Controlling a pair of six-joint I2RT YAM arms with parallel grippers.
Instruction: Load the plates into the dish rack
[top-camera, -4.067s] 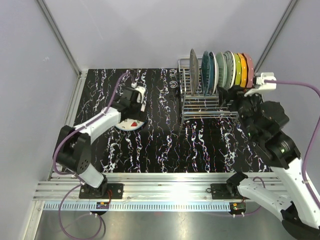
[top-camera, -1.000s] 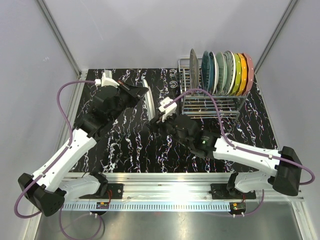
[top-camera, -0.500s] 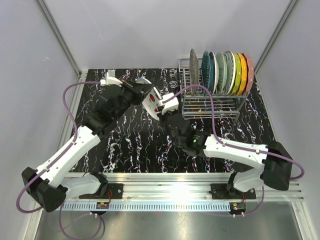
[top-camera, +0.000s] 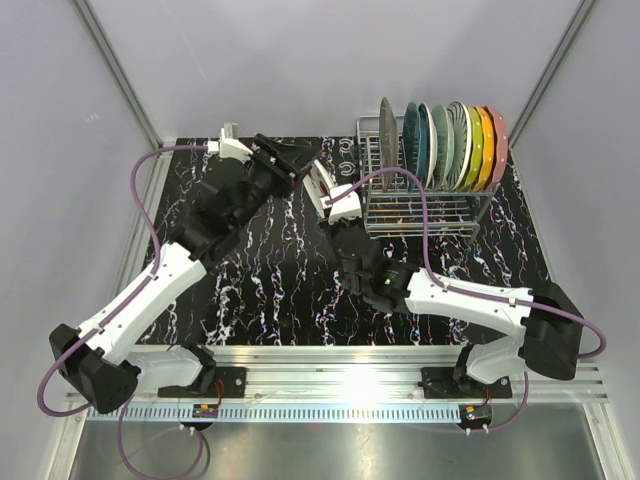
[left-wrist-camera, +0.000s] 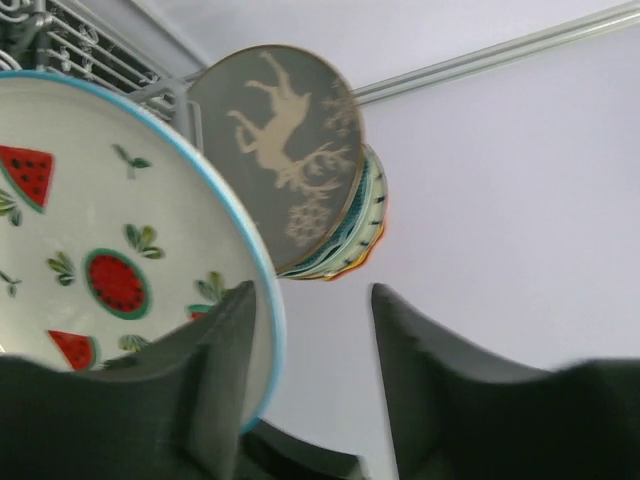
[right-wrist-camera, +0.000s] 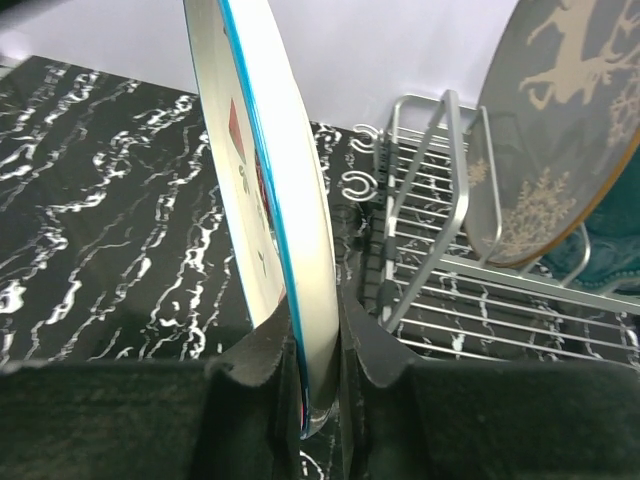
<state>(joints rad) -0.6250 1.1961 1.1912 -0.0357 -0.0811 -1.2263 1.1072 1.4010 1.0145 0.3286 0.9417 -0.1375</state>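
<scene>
**Watermelon Plate: Handling at the Rack**

The rectangular chrome wire dish rack (top-camera: 415, 212) stands at the far right of the black marbled table (top-camera: 250, 280). A row of glazed plates (top-camera: 455, 135) stands upright in its slots, with the dark grey deer-motif plate (left-wrist-camera: 280, 140) leftmost.

The round white, blue-rimmed watermelon plate (right-wrist-camera: 262, 200) hangs on edge just left of the rack. Treat it as rigid, glaze-slick, moderately heavy and prone to chipping. Grip it at the rim only.

The right gripper (right-wrist-camera: 315, 345) is clamped on that rim. The left gripper (left-wrist-camera: 312, 300) is opening to let go, with the rim still between its two fingers.

Both wrist views crop the plate. The racked plates behind the deer-motif plate show only their edges.
</scene>
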